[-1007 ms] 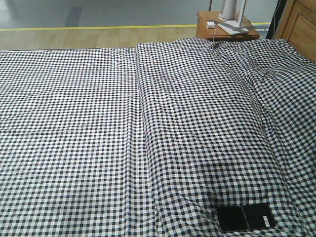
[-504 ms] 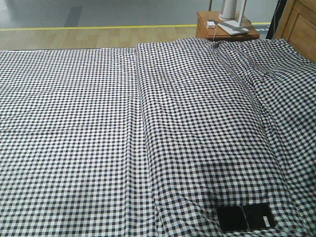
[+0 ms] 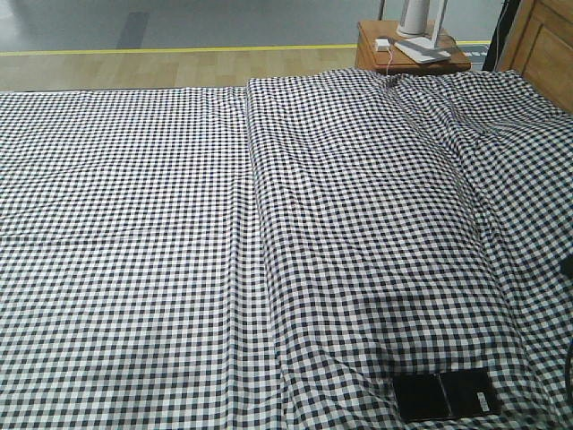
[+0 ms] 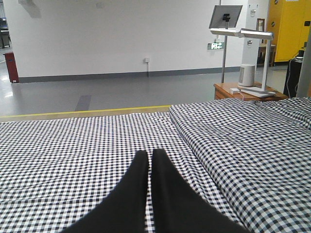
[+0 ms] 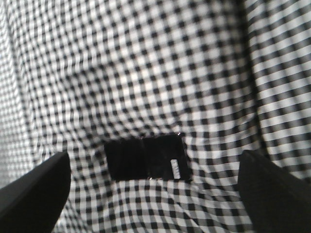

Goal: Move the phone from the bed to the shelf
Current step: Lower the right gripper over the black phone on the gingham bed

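Observation:
The phone (image 3: 445, 394), a glossy black slab with a middle seam and a small white sticker, lies flat on the bed (image 3: 179, 224) near its front right edge. In the right wrist view the phone (image 5: 146, 158) sits on the gingham sheet between my two dark fingers (image 5: 34, 191). My right gripper (image 5: 153, 158) hovers above it, open wide and touching nothing. My left gripper (image 4: 148, 155) is shut and empty, held low over the bed (image 4: 73, 141) and pointing toward the far floor. The shelf is past the bed's far right corner.
A reddish-brown shelf (image 3: 407, 49) with a white lamp base and charger stands past the bed's far right corner. Panelled wooden furniture (image 3: 542, 45) rises at the far right. A raised fold (image 3: 255, 224) runs down the sheet. A dark arm part (image 3: 567, 266) shows at the right edge.
A dark part of my right arm and a thin cable have come into the front view at the right edge. The phone has not moved.

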Controlling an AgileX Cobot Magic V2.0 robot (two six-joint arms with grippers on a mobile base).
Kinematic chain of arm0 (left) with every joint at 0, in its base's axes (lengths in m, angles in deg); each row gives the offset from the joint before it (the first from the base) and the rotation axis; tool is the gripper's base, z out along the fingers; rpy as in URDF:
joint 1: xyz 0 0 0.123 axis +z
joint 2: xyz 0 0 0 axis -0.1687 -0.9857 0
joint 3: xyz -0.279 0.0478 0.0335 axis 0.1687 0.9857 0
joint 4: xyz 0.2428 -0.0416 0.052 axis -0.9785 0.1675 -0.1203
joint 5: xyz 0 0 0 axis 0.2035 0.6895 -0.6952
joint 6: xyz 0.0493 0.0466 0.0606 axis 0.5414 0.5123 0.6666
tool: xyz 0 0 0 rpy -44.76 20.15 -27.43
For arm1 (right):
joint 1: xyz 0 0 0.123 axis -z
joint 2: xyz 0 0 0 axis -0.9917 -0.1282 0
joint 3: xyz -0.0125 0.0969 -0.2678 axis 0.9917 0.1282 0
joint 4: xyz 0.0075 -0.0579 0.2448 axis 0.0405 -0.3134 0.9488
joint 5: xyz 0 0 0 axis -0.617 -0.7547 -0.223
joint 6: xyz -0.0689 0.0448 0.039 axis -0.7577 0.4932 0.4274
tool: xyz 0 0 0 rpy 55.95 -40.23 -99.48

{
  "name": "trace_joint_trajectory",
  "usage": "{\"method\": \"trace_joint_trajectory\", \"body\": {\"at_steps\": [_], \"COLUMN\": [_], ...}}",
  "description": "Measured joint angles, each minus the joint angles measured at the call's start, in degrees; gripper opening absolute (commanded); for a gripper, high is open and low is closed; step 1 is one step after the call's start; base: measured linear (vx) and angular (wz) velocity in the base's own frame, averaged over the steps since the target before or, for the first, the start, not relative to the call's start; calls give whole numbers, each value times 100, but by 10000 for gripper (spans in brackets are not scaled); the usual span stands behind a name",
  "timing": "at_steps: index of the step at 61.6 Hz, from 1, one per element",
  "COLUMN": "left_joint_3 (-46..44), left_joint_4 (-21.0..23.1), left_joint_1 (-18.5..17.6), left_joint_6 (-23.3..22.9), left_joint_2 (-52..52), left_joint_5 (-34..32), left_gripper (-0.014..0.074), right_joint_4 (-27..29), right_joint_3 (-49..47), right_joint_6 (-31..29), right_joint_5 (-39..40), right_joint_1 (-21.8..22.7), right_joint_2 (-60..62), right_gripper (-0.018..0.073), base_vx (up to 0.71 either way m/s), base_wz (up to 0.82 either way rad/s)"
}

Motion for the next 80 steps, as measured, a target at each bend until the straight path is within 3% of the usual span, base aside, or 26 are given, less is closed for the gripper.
{"method": "trace_joint_trajectory", "body": {"at_steps": [18, 53, 80], "left_joint_3": [0, 0, 0], "left_joint_4": [0, 0, 0], "left_joint_1": [0, 0, 0], "left_joint_6": [0, 0, 0], "left_joint_2": [0, 0, 0], "left_joint_5": [0, 0, 0], "left_gripper": [1, 1, 1], "right_joint_4": [505, 989, 1185], "right_joint_3": [-37, -73, -260], "right_joint_6": [-1002, -1833, -2109], "right_joint_5": [-284, -393, -451], "right_joint_1": [4, 4, 4], "right_joint_2": [-1337, -2870, -3532], "right_gripper": [634, 617, 604], "base_vx": [0, 0, 0], "base_wz": [0, 0, 0]}}
